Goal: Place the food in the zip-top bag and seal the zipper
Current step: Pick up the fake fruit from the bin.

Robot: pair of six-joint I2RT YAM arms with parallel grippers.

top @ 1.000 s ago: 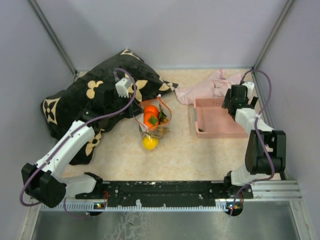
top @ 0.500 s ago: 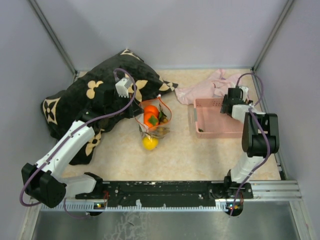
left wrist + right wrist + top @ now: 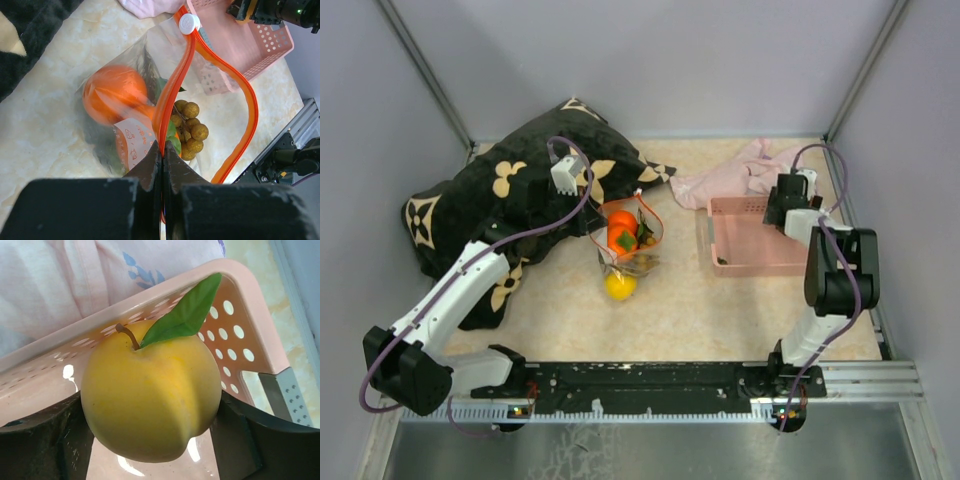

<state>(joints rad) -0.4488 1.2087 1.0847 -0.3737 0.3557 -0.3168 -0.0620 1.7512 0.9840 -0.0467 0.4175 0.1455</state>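
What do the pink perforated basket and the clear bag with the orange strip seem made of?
Pink perforated basket: probably rigid moulded plastic, faintly glossy, with even round holes. Clear bag: thin flexible plastic film; the orange fruit shows through its wrinkled, shiny wall.

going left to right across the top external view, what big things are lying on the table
black patterned cushion → zip-top bag → pink basket. The lemon, the pink cloth and both grippers overlap these side to side, so they are left out.
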